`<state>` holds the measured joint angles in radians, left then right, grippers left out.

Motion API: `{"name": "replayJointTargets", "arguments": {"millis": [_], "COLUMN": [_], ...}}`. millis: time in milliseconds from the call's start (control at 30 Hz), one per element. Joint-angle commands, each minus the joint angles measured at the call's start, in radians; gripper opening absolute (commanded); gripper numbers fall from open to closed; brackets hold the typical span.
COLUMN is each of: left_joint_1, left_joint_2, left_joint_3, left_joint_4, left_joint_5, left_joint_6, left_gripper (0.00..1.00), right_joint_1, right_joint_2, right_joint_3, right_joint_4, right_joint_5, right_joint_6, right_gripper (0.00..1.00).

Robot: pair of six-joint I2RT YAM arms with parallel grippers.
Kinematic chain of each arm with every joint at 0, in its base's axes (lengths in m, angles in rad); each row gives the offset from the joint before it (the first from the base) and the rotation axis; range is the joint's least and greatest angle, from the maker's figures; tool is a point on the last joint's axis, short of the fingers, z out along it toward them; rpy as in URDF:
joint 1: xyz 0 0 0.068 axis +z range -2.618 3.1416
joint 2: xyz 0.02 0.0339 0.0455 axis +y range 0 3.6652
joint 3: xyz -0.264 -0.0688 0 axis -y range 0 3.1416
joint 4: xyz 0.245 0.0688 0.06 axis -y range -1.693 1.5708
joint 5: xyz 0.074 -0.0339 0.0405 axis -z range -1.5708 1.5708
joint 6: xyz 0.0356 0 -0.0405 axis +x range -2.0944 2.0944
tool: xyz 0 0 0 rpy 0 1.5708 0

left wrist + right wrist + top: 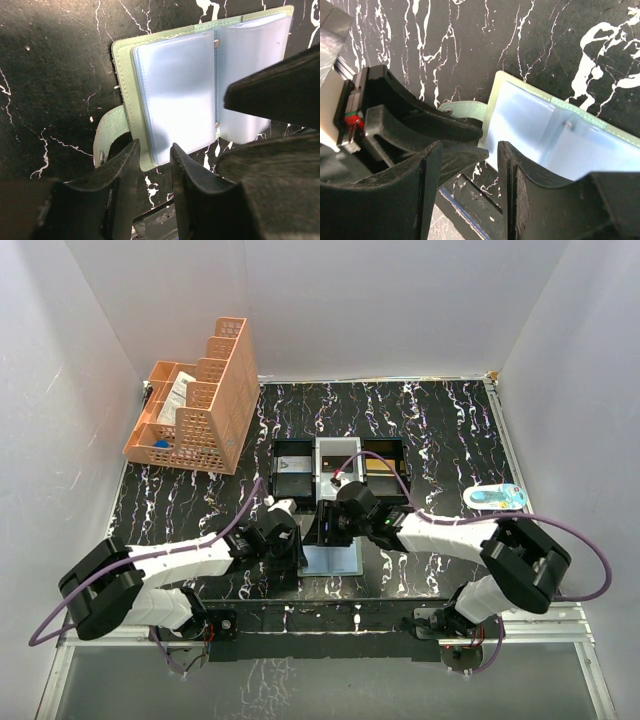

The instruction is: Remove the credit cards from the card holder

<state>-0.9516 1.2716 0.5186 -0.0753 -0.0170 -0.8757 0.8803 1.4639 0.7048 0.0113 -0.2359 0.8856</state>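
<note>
1. Black marbled surface [450, 440] with white walls around it. The card holder [175, 95] lies open and flat near the 6 o'clock edge, at 6 o'clock from a tray [300, 452].
2. Left end effector [152, 159] straddles the holder's edge beside the tab, jaws a little apart. I cannot tell whether they pinch it.
3. Right end effector [465, 165] hangs over the tab-side panel with its jaws apart and nothing between them.
4. Done, as I judge it: the holder is open, sleeves up, with both arms at it.
5. Left to do: cards show outside the sleeves, in the tray, and the sleeves are too cloudy to show what they hold. Pulling the cards out has already begun.
</note>
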Motion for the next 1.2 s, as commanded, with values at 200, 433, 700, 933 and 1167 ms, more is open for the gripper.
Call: {"name": "replayJointTargets", "arguments": {"millis": [200, 433, 700, 933, 1167], "left_joint_1": [-0.003, -0.003, -0.003, 0.002, 0.003], "left_joint_2": [-0.131, -0.228, -0.337, -0.538, -0.456], "left_joint_3": [-0.035, -0.021, 0.013, 0.053, 0.314], "left_joint_4": [-0.026, -0.06, -0.229, -0.35, -0.554], "left_joint_5": [-0.05, -0.119, -0.23, -0.349, -0.402], "left_joint_6": [-0.017, -0.023, -0.034, 0.058, 0.248], "left_gripper": [0.3, 0.3, 0.35, 0.83, 0.99], "right_joint_1": [0.016, 0.016, 0.017, 0.017, 0.014], "right_joint_2": [-0.247, -0.17, -0.041, -0.218, -0.411], "right_joint_3": [-0.04, -0.052, -0.032, 0.034, 0.118], "right_joint_4": [-0.174, -0.014, -0.199, -0.176, -0.156], "right_joint_5": [0.304, 0.059, 0.283, 0.296, 0.493], "right_joint_6": [0.037, -0.006, -0.01, -0.129, -0.385], "right_gripper": [0.48, 0.47, 0.47, 0.56, 0.75]}}
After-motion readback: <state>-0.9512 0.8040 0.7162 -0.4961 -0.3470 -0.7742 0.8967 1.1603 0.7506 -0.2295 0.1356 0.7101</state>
